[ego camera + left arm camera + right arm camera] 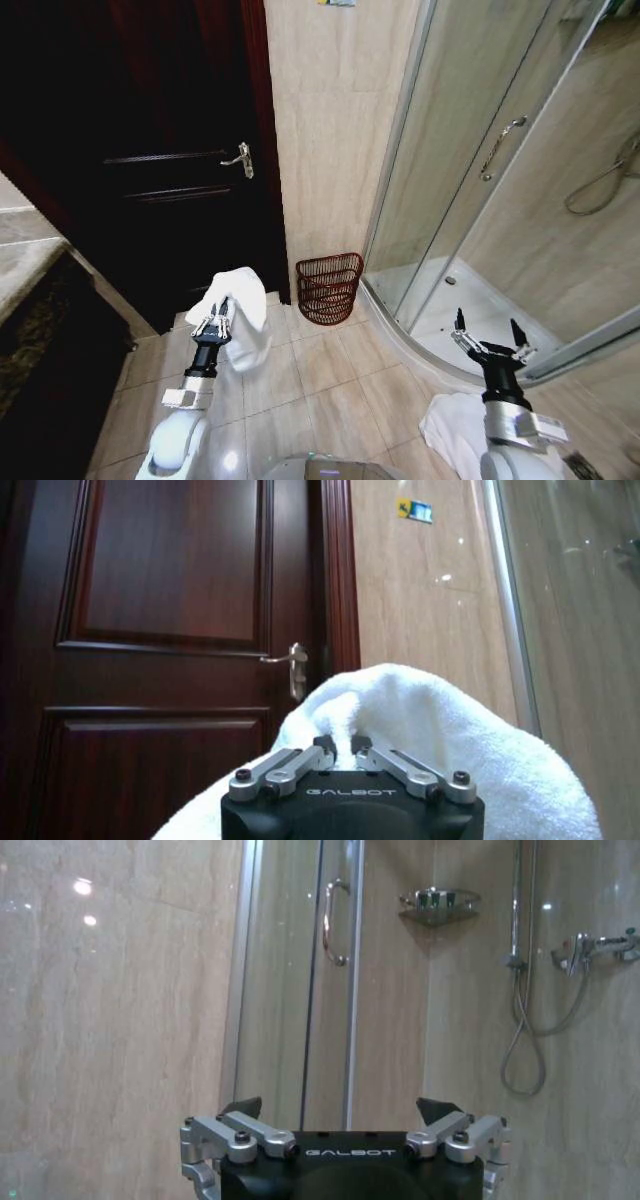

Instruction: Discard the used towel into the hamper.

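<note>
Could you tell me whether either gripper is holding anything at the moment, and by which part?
The left gripper is shut on the white towel, pinching a bunched fold near its top while the rest drapes down. The right gripper is open and holds nothing.

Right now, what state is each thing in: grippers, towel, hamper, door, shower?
left gripper: shut on the towel, raised.
right gripper: open, holding nothing.
towel: held up, draped, clear of the floor.
hamper: upright against the wall; contents cannot be told.
door: closed.
shower door: open.
</note>
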Available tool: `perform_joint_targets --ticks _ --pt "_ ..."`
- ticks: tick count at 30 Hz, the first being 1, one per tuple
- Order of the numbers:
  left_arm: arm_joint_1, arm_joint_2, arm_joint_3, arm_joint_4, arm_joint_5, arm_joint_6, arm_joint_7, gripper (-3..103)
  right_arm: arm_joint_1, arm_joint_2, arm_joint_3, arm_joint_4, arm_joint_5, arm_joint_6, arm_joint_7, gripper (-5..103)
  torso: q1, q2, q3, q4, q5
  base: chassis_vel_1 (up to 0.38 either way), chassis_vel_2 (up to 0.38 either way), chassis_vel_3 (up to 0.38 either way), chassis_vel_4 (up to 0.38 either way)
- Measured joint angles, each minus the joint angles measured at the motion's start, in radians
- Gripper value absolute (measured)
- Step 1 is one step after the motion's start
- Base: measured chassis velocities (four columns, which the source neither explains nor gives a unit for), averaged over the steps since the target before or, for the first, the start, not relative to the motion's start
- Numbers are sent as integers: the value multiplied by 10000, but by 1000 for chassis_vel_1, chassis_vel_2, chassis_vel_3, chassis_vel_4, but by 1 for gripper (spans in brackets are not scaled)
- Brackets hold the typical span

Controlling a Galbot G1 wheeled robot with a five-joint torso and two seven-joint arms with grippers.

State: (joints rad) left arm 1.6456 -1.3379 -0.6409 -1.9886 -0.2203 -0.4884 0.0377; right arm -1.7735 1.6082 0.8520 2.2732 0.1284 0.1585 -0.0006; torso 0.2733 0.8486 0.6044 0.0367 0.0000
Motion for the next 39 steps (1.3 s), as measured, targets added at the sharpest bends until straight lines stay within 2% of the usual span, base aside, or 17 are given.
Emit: perform_joint_targets --ticks 7,39 --pt "-137 -40 73 171 194 -34 -88 6 -1 0 -47 52 238 -58 -13 100 -95 -216 -121 0 0 0 0 0 0" --pt "-262 -54 159 400 215 -97 -103 6 -95 0 -31 -93 97 123 -132 100 -624 -1448 -822 0 0 0 0 0 0"
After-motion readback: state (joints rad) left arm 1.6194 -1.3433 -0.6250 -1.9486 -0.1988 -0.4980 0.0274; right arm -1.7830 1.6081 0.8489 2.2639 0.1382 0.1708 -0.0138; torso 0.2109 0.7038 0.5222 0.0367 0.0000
